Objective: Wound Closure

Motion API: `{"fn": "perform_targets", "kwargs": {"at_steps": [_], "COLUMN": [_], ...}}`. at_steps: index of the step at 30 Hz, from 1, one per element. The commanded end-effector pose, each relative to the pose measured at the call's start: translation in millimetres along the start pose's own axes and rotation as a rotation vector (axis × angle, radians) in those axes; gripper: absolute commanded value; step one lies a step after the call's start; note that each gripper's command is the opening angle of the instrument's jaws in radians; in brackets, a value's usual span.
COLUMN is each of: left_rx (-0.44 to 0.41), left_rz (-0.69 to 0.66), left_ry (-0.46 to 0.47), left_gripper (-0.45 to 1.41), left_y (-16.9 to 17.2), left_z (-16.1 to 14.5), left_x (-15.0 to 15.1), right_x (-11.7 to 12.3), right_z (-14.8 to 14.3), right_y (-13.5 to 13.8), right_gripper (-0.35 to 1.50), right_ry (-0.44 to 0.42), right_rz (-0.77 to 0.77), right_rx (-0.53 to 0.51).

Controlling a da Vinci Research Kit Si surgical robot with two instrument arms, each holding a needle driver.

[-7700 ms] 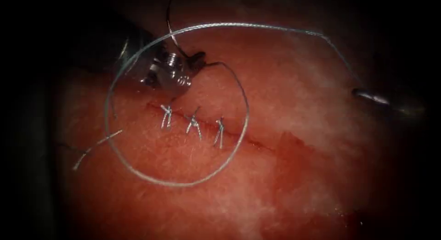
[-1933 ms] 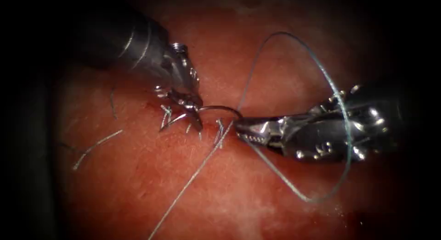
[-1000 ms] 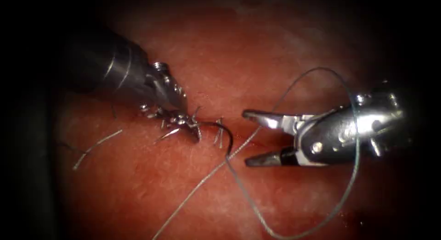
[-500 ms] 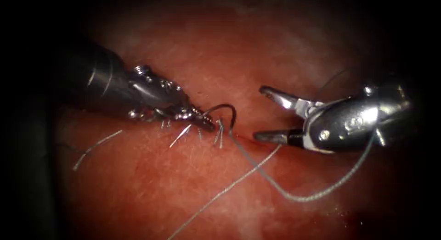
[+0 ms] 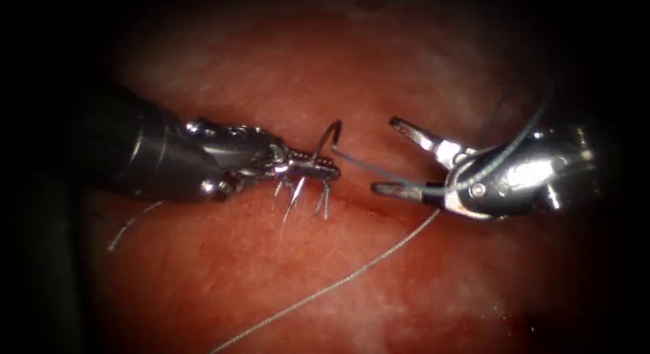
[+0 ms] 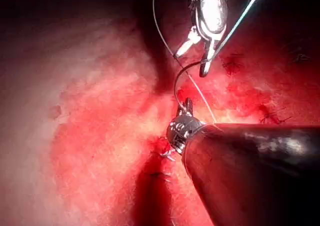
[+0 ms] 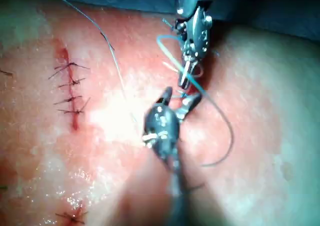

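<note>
Tissue (image 5: 379,76); left tool (image 5: 321,170) grips needle (image 5: 328,136); stitches (image 5: 305,191) beneath.

A loose cut end of thread (image 5: 133,225) lies at the endoscope view's lower left; elsewhere, a separate stitched cut (image 7: 70,93) shows.

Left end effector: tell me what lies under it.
The left end effector, shut on the needle toward its tip, hovers over the stitches closing the cut in the tissue. Their thread tails poke out below; the knots beneath are covered.
</note>
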Motion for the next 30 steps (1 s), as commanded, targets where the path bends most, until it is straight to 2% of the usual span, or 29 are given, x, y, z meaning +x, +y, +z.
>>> {"fn": "perform_targets", "kwargs": {"at_steps": [1,5,9,14,23,30], "left_rx": [0.001,-0.029,-0.035,-0.048,-0.065,-0.079], "left_rz": [-0.005,-0.018,-0.021,-0.023,-0.022,-0.02], "left_ry": [0.007,0.038,0.052,0.072,0.079,0.075], "left_gripper": [-0.45,-0.45,-0.45,-0.45,-0.45,-0.45], "left_y": [0.2,1.3,2.2,3.0,3.4,4.4], "left_z": [0.8,1.4,2.2,3.2,3.7,4.2], "left_x": [-1.4,-1.9,-2.1,-2.1,-2.2,-2.6], "right_x": [-0.5,-0.5,-0.6,-0.5,-0.4,-0.6], "right_z": [0.2,0.1,-0.1,0.3,0.5,0.5], "right_y": [-1.0,-0.9,-0.6,-0.9,-1.2,-1.3], "right_gripper": [1.38,1.28,1.26,1.26,1.13,0.86], "right_ry": [0.021,0.081,0.118,0.141,0.162,0.168], "right_rz": [0.024,0.099,0.121,0.149,0.155,0.153], "right_rx": [0.005,-0.01,-0.041,-0.034,-0.018,-0.013]}}
